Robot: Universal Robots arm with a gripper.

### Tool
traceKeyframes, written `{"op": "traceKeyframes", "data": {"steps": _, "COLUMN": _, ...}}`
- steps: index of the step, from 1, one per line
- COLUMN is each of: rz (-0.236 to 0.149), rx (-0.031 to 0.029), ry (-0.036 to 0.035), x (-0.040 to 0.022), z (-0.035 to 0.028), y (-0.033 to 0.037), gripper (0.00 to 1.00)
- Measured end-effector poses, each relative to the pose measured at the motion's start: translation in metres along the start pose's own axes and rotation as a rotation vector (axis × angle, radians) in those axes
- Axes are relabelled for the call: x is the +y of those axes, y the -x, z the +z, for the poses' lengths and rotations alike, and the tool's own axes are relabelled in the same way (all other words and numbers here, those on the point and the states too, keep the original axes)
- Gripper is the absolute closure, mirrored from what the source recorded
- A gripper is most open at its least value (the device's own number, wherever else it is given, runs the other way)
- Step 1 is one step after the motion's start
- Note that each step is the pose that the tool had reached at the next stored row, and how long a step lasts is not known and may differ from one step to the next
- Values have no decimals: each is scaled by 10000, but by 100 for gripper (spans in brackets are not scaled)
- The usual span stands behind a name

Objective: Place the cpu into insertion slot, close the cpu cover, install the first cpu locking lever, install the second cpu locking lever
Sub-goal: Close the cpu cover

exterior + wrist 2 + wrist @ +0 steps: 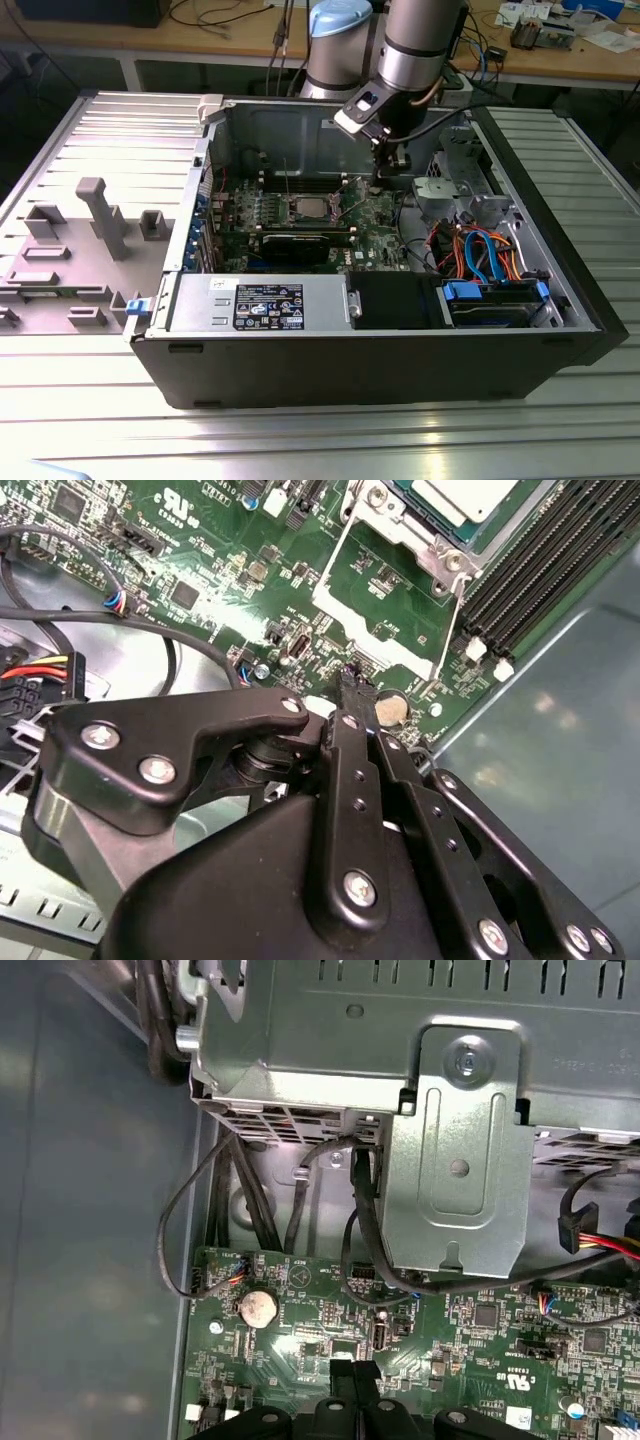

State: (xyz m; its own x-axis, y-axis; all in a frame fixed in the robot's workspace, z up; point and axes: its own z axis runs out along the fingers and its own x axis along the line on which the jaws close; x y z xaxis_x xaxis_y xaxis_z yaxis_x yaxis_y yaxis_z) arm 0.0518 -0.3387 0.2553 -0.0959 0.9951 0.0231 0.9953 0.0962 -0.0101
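The gripper (355, 685) has its two black fingers pressed together at the tips, with nothing pinched between them. In both wrist views it hangs low over the green motherboard (220, 560), tips pointing down. The tips (350, 1372) sit near a round silver coin cell (258, 1307); whether they touch the board cannot be told. In the exterior view the gripper (385, 160) reaches down from the arm (415, 50) into the open computer case (330, 370), to the exterior view's right of the socket.

The cpu (465, 495) lies seated in the insertion slot (415, 530), dull metal top facing up. In the exterior view it shows as a pale square (307, 208) in the middle of the board. The cpu cover (380, 640) is swung open off the socket. It is a thin silvery frame on the side of the slot nearer the gripper, and green board shows through its open middle. The fingers are apart from the frame, just beyond its far edge.

Long black memory slots (540, 550) run beside the socket. In the first wrist view a grey metal drive bracket (460, 1160) stands past the board's edge, with black cables (355, 1220) looping down from it onto the board. A silver power supply box (265, 300) lies along the near side of the case
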Motion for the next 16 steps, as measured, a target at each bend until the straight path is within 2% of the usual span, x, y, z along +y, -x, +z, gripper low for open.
{"op": "traceKeyframes", "data": {"steps": 4, "rz": -3, "rx": 1, "ry": -2, "x": 0, "z": 45, "y": 1, "gripper": 89}}
{"op": "traceKeyframes", "data": {"steps": 16, "rz": -2, "rx": 0, "ry": -4, "x": -1, "z": 47, "y": 1, "gripper": 89}}
